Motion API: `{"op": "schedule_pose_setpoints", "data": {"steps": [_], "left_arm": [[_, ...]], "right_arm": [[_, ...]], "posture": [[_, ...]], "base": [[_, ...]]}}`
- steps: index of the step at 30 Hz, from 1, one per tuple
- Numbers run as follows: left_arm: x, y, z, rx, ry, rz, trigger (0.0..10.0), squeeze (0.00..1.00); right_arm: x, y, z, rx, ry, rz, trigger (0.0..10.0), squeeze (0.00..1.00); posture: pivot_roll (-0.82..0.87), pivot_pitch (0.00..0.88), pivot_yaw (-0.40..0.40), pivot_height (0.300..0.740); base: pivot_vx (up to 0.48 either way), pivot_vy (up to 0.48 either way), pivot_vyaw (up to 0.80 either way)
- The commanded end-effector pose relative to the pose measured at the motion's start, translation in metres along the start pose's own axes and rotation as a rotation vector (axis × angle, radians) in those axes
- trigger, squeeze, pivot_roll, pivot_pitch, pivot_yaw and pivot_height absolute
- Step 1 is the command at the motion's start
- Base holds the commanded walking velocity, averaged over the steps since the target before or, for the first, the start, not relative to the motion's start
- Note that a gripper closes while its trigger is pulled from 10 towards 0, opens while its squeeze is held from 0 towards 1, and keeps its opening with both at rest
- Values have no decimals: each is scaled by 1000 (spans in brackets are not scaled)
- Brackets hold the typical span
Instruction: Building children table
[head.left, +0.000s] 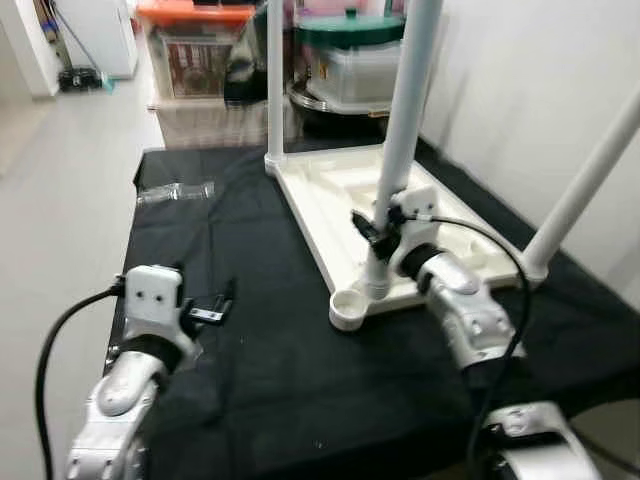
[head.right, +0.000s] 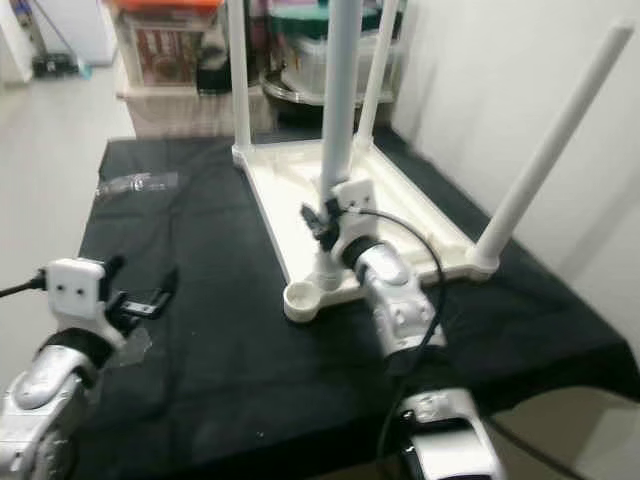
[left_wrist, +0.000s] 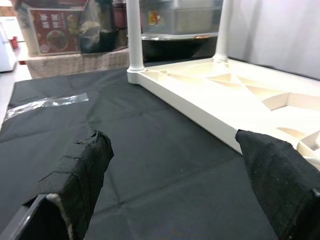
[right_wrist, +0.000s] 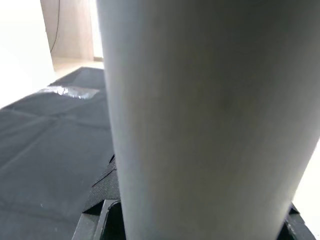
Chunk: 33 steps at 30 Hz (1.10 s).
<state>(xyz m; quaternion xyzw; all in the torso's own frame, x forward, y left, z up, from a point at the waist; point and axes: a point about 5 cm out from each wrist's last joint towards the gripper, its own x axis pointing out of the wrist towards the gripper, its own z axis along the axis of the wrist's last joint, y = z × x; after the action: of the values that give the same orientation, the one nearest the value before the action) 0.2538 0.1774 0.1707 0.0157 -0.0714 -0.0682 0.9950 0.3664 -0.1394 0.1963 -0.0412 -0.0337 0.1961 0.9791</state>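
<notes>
**Mia:** What is showing in the left eye view?

**Sam:** The white tabletop (head.left: 345, 195) is lying upside down on the black cloth (head.left: 260, 350). The right gripper (head.left: 378, 232) is squeezing the last leg (head.left: 405, 120) near its bottom. From the empty corner socket (head.left: 348, 308), the leg's foot is sitting close by at two o'clock.

**Mia:** And the right eye view?

**Sam:** The left gripper (head.right: 148, 292) is hanging over the cloth at nine o'clock from the socket, holding nothing.

**Mia:** The left wrist view?

**Sam:** Its black fingers (left_wrist: 82, 170) are standing wide apart, with only cloth between them.

**Mia:** The right wrist view?

**Sam:** The leg is sitting right up close, tight in the grip.

**Mia:** Which step is this?

**Sam:** I think it is putting in the fourth leg. Next it needs lining up over the socket, straight, then pushing in.
</notes>
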Motion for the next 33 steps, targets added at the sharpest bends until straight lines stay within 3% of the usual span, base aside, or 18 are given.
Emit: {"op": "schedule_pose_setpoints", "data": {"steps": [1,6,13,18,33], "left_arm": [[-1,4,-3,14,14,12,10000,0],[-1,3,-4,13,16,14,10000,0],[1,4,-4,16,17,13,10000,0],[0,6,-4,21,16,20,10000,0],[1,6,-6,21,19,15,10000,0]], "right_arm": [[3,6,0,-16,-8,26,10000,0],[4,9,-3,-16,-2,40,10000,0],[16,31,-3,-48,-14,122,10000,0],[17,35,-4,-61,-11,145,10000,0],[4,17,-20,-116,33,135,10000,0]], "posture": [[42,0,-59,740],[42,0,-57,740],[54,0,-58,740],[62,0,-64,740],[47,0,-51,740]], "base": [[0,0,0],[0,0,0],[0,0,0],[0,0,0],[0,0,0]]}}
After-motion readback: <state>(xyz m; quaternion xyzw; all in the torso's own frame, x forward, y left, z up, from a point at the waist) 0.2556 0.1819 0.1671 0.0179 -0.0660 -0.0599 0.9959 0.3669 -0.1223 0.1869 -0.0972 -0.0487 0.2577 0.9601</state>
